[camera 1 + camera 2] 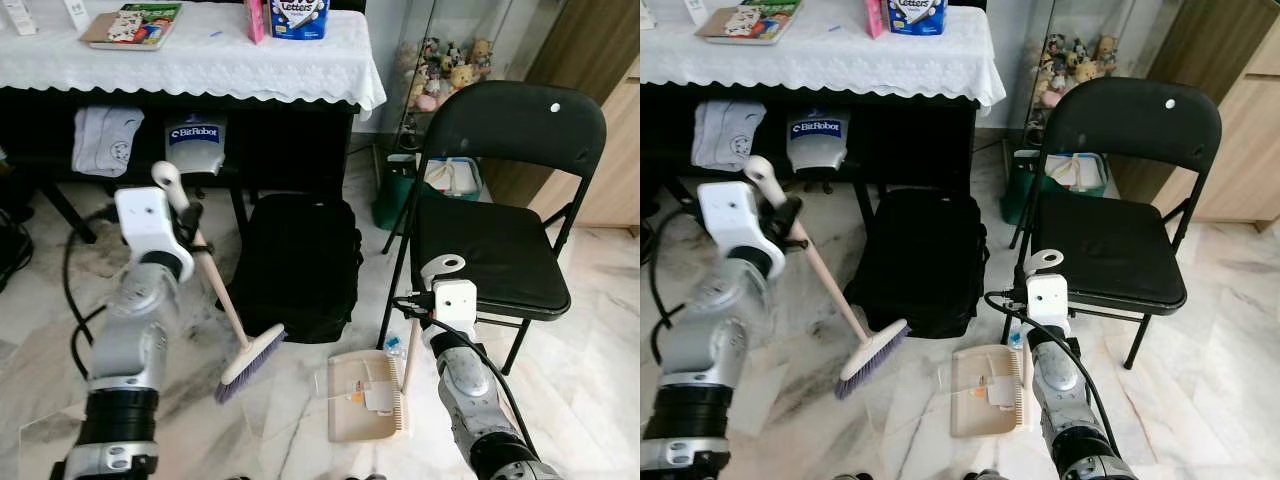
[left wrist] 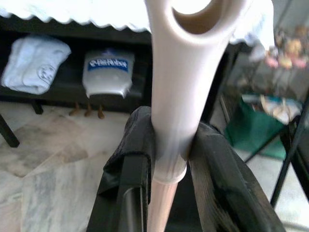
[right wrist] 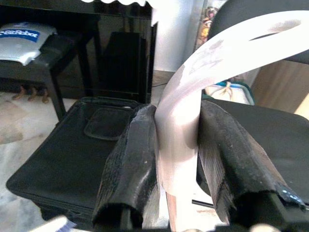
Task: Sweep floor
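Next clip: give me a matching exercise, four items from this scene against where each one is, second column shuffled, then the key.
Items:
1. broom
2. dustpan
3. black bag
4. book

Places:
A. on the white tablecloth
B. handle held in the right gripper
C. on the floor between table and folding chair
D. handle held in the left gripper

Pairs: 1-D, 2-B, 3-C, 4-A

Both arms are silver metal in rounded, jointed segments, with darker black ribbed collars nearer the shoulders. A white boxy camera housing sits on each wrist, the left one (image 1: 147, 220) marked by a small dark dot, the right one (image 1: 455, 299) likewise. Black cables loop alongside each forearm. The left pincer (image 2: 171, 169) and right pincer (image 3: 176, 164) each have two long black fingers with a worn, textured surface.
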Robot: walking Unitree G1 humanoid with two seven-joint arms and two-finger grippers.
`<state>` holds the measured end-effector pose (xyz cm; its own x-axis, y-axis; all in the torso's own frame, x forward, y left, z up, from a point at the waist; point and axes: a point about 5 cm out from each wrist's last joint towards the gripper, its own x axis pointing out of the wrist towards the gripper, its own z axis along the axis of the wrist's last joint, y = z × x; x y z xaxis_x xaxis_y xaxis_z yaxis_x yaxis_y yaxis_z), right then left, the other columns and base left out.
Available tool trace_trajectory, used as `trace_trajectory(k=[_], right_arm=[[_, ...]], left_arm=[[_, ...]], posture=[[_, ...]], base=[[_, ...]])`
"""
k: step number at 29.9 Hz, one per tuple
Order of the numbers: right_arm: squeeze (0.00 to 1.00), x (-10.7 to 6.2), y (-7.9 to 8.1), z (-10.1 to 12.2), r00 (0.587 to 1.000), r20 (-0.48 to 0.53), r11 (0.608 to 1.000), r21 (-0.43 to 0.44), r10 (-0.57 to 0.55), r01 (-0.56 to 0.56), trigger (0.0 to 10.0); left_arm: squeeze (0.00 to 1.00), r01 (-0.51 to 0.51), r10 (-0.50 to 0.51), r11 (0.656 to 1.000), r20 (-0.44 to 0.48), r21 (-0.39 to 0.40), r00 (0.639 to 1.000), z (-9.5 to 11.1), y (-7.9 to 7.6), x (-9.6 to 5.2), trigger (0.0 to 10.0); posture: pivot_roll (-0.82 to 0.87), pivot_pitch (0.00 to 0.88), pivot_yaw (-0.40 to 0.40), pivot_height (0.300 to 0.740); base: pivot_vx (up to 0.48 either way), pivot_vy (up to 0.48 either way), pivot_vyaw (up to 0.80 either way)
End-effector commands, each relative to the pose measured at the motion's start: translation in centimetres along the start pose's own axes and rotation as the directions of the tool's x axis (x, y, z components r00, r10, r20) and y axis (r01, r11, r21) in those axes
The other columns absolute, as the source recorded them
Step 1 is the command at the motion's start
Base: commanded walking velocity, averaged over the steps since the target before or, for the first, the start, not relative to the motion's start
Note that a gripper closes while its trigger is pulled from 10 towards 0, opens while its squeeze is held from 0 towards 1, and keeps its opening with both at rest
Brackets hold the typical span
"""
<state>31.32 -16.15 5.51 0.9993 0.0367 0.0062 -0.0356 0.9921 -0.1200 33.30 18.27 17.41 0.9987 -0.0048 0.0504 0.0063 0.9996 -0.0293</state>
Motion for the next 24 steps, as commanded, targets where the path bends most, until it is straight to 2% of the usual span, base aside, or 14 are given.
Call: trace_trajectory(k=[1, 6, 9, 13, 17, 24], right_arm=[[0.00, -0.6, 0.1, -0.7, 1.000, -0.023, 1.000, 0.011, 0.005, -0.005, 10.0], [0.00, -0.8, 0.0, -0.9, 1.000, -0.024, 1.000, 0.010, 0.002, -0.002, 10.0], [0.00, -1.0, -0.1, -0.9, 1.000, -0.022, 1.000, 0.008, 0.000, 0.001, 10.0], [0.00, -1.1, -0.2, -0.9, 1.000, -0.019, 1.000, 0.007, -0.001, 0.002, 10.0], [0.00, -1.0, -0.3, -0.8, 1.000, -0.008, 1.000, 0.005, -0.003, 0.003, 10.0], [0.00, -0.8, -0.6, -0.4, 1.000, 0.003, 1.000, 0.000, -0.006, 0.006, 10.0]], left_arm=[[0.00, 0.028, -0.029, 0.999, 0.030, 0.033, 0.999, 0.4, -0.6, 0.1, 10.0], [0.00, 0.062, -0.062, 0.997, -0.013, 0.042, 0.998, -0.5, -1.2, 0.1, 10.0], [0.00, 0.118, -0.115, 0.992, -0.067, 0.040, 0.991, -1.4, -2.1, -0.1, 10.0], [0.00, 0.167, -0.164, 0.985, -0.086, 0.035, 0.983, -1.6, -2.9, -0.3, 10.0], [0.00, 0.261, -0.259, 0.965, -0.122, 0.005, 0.958, -2.0, -4.6, -0.7, 10.0], [0.00, 0.351, -0.355, 0.935, -0.123, -0.059, 0.927, -1.4, -5.9, -1.1, 10.0]], posture=[[0.06, 0.113, -0.019, 0.740], [0.06, 0.123, -0.018, 0.740], [0.05, 0.131, -0.018, 0.740], [0.05, 0.139, -0.019, 0.740], [0.04, 0.144, -0.021, 0.740], [0.04, 0.139, -0.024, 0.740]], base=[[0.000, 0.000, 0.00], [0.000, 0.000, 0.00], [0.000, 0.000, 0.00], [0.000, 0.000, 0.00], [0.000, 0.000, 0.00], [0.000, 0.000, 0.00]])
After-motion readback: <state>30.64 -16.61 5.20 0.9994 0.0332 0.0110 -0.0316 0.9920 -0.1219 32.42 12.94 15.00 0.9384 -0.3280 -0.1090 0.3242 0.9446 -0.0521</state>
